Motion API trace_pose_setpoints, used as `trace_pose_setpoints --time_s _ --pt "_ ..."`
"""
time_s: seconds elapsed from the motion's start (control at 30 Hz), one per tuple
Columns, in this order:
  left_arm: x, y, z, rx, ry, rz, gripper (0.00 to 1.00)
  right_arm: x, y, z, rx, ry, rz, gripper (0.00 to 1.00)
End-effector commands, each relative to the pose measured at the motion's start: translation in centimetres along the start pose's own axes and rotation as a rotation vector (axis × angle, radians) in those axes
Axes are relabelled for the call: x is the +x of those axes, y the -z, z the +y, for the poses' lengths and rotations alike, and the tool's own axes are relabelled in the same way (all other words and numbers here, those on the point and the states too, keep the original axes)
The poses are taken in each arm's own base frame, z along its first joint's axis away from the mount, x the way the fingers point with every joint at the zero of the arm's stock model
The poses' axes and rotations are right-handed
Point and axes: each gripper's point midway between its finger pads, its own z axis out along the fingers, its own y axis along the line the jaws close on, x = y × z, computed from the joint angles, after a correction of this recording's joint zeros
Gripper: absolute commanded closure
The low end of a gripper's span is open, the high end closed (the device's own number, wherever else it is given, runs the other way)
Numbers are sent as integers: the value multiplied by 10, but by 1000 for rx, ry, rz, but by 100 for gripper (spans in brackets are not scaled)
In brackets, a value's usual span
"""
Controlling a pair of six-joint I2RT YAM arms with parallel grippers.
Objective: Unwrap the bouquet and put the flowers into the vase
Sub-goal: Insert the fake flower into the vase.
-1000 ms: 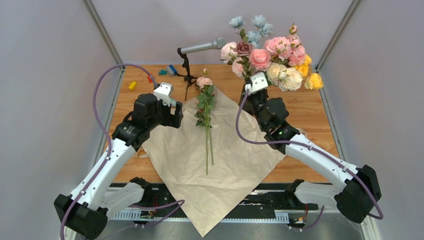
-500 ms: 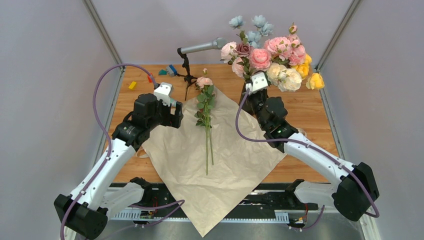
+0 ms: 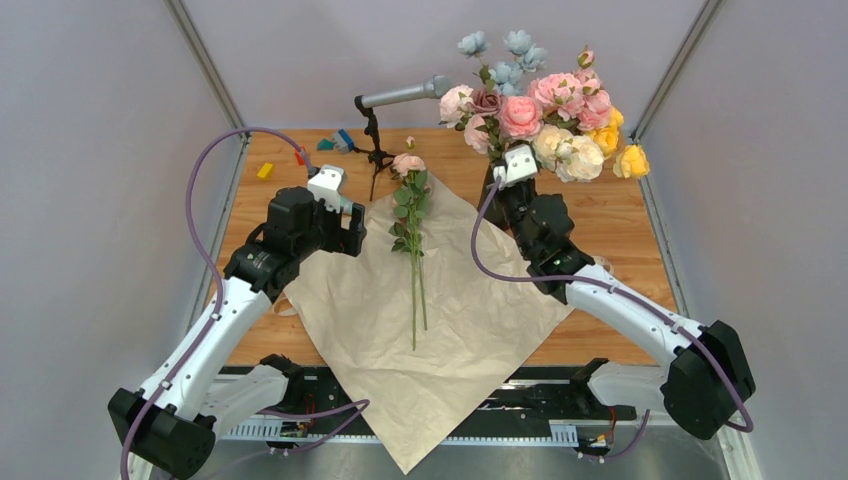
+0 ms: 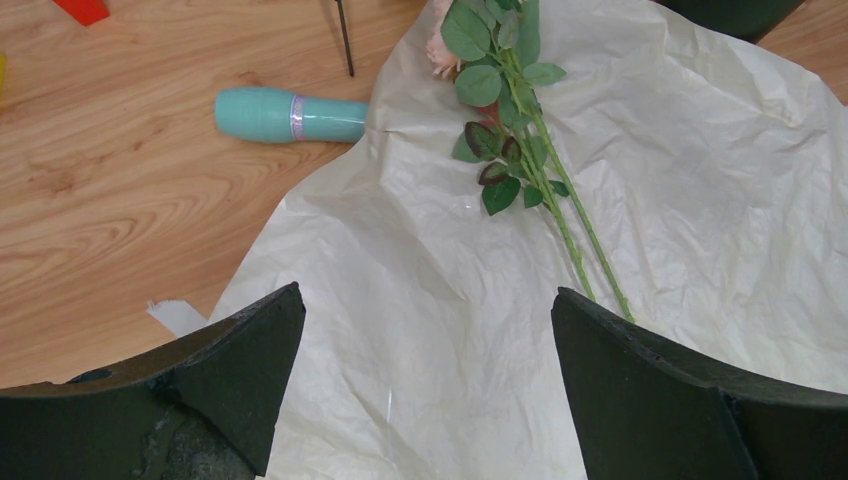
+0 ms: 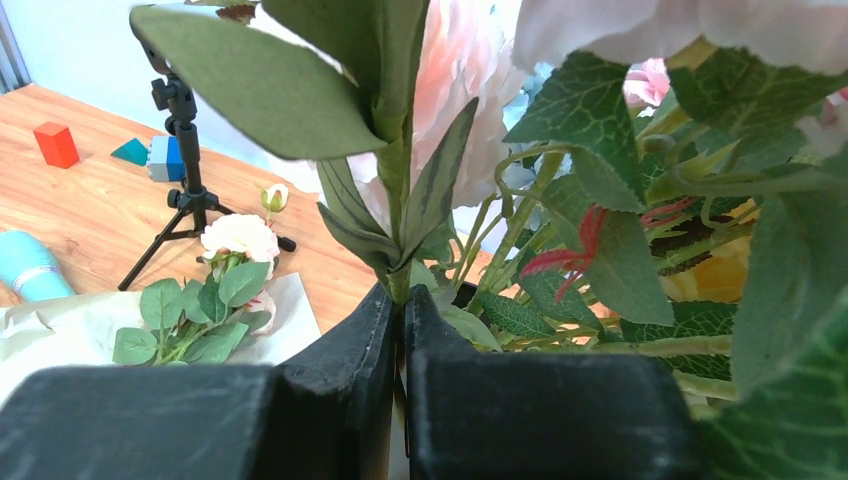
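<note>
- The right gripper [image 5: 402, 312] is clamped tight on a leafy stem [image 5: 398, 200] in the big bunch of blooms [image 3: 540, 110] at the upper right. The vase is hidden beneath them.
- The left gripper [image 4: 428, 305] hangs spread wide, holding nothing, over the upper left edge of the flat paper [image 3: 440, 340].
- The remaining flowers [image 3: 413, 250] lie mid-frame on that paper. Their stems run top to bottom, with the blooms towards the top.
- They lie just right of the left gripper, which looks the nearer and is the free one.
</note>
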Motion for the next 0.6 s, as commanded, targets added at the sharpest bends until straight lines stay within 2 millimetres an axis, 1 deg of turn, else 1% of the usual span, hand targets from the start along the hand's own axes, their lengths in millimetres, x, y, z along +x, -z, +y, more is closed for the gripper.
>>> trace_pose_setpoints --time_s 0.0,0.57 --pt "-6 1 0 6 -6 -28 0 11 -2 -1 6 -24 17 100" --pt "-6 1 0 9 -6 -27 0 48 -2 0 10 -36 96 100"
